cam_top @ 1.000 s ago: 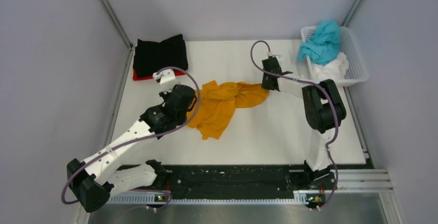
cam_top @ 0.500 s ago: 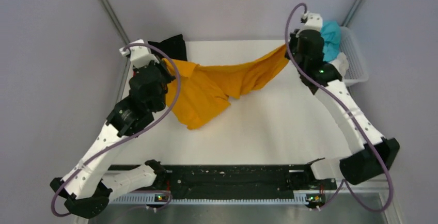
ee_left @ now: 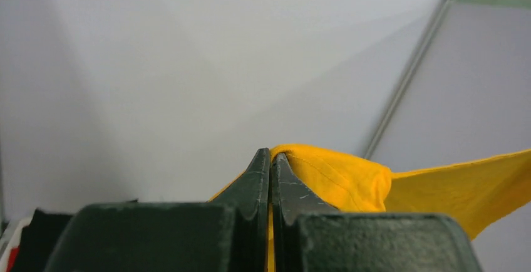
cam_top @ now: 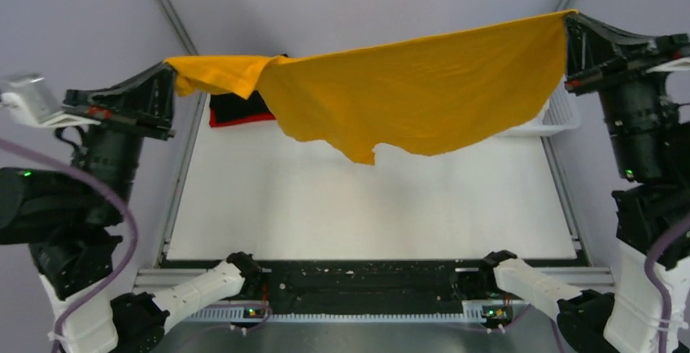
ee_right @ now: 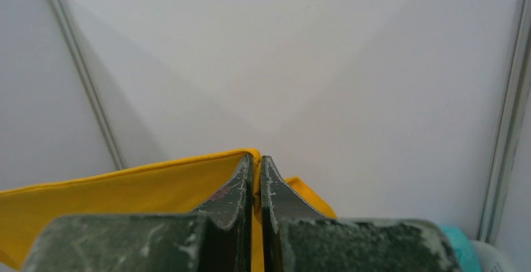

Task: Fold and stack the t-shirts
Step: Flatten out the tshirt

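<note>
The orange t-shirt (cam_top: 407,84) hangs spread wide and high above the table, stretched between both arms. My left gripper (cam_top: 169,67) is shut on its left corner, and the left wrist view shows orange cloth (ee_left: 338,181) pinched between the closed fingers of that gripper (ee_left: 271,154). My right gripper (cam_top: 568,16) is shut on the right corner; orange fabric (ee_right: 138,187) shows between its jaws at the gripper (ee_right: 255,158). A folded black t-shirt (cam_top: 238,106) lies on a red t-shirt (cam_top: 236,119) at the back left of the table, partly hidden by the orange one.
The white lattice basket (cam_top: 560,117) at the back right is mostly hidden behind the orange cloth. A teal scrap (ee_right: 460,247) shows in the right wrist view. The white table surface (cam_top: 366,207) lies beneath the hanging shirt, with grey walls around it.
Both arms have risen and spread apart, lifting the orange t-shirt off the table and stretching it out flat in the air. It was a crumpled heap a second ago.
</note>
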{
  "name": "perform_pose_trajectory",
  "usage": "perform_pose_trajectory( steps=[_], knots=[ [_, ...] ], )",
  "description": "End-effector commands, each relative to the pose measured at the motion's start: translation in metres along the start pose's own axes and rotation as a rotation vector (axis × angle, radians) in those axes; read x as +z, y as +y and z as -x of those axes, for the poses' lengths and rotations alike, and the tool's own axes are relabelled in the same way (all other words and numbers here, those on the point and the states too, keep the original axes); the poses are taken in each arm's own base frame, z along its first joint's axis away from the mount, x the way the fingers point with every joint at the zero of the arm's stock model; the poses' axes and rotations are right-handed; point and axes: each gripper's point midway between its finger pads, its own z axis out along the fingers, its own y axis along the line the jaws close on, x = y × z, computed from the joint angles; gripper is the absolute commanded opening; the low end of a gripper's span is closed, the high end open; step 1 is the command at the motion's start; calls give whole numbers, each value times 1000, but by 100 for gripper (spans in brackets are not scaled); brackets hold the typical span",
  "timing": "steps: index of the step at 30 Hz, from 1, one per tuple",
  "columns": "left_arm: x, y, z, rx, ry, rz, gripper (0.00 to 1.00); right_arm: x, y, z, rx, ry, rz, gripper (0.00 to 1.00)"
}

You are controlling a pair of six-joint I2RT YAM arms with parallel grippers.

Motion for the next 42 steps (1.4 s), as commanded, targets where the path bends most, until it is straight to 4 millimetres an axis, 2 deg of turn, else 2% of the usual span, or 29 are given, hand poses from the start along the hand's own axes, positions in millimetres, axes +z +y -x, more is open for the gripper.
perform_pose_trajectory(
  steps=[1, 5, 8, 10, 13, 14, 16, 19, 23, 24, 25, 28, 30, 31, 32, 33, 34, 35, 37, 38, 41, 42],
  knots=[
    [-17, -38, 41, 26, -53, -230, 0, -21, 13, 25, -29, -30, 83, 0],
    [-11, -48, 52, 54, -82, -268, 0, -28, 7, 33, -27, -56, 51, 0],
    [12, -37, 43, 92, -90, -171, 0, -18, -2, 22, -35, -34, -1, 0],
    [38, -25, 25, 130, -75, -62, 0, -5, -12, 6, -47, -1, -59, 0],
    [77, -2, -16, 235, -26, 120, 0, 18, -36, -35, -80, 66, -189, 0],
    [89, 5, -35, 275, 3, 175, 0, 25, -44, -54, -91, 96, -238, 0],
    [112, 24, -78, 355, 69, 287, 0, 38, -68, -107, -129, 179, -363, 0],
    [147, 66, -158, 424, 205, 405, 0, 49, -94, -184, -185, 281, -496, 0],
    [184, 132, -296, 433, 454, 413, 2, 55, -113, -306, -194, 459, -531, 0],
    [191, 148, -328, 446, 497, 428, 12, 56, -117, -340, -180, 514, -517, 0],
    [197, 162, -358, 453, 546, 443, 17, 58, -120, -374, -157, 568, -492, 0],
    [210, 204, -440, 492, 701, 525, 36, 64, -135, -459, -80, 692, -463, 2],
    [215, 221, -479, 525, 769, 562, 61, 71, -148, -497, -81, 744, -482, 7],
    [217, 227, -494, 534, 791, 564, 85, 73, -152, -512, -86, 771, -488, 18],
    [218, 230, -506, 538, 810, 561, 97, 77, -153, -524, -88, 796, -487, 37],
    [218, 232, -515, 535, 821, 554, 99, 76, -154, -539, -88, 831, -485, 52],
    [219, 231, -517, 527, 816, 548, 99, 77, -155, -542, -85, 842, -492, 60],
    [219, 229, -516, 516, 813, 543, 99, 78, -156, -542, -83, 842, -505, 68],
    [216, 224, -509, 489, 796, 536, 99, 76, -158, -536, -81, 835, -529, 94],
    [213, 222, -503, 474, 788, 537, 99, 70, -158, -536, -77, 842, -537, 98],
    [193, 216, -486, 406, 779, 577, 99, 48, -149, -535, -24, 889, -532, 99],
    [178, 214, -491, 380, 807, 566, 99, 37, -145, -538, 1, 916, -527, 99]
  ],
)
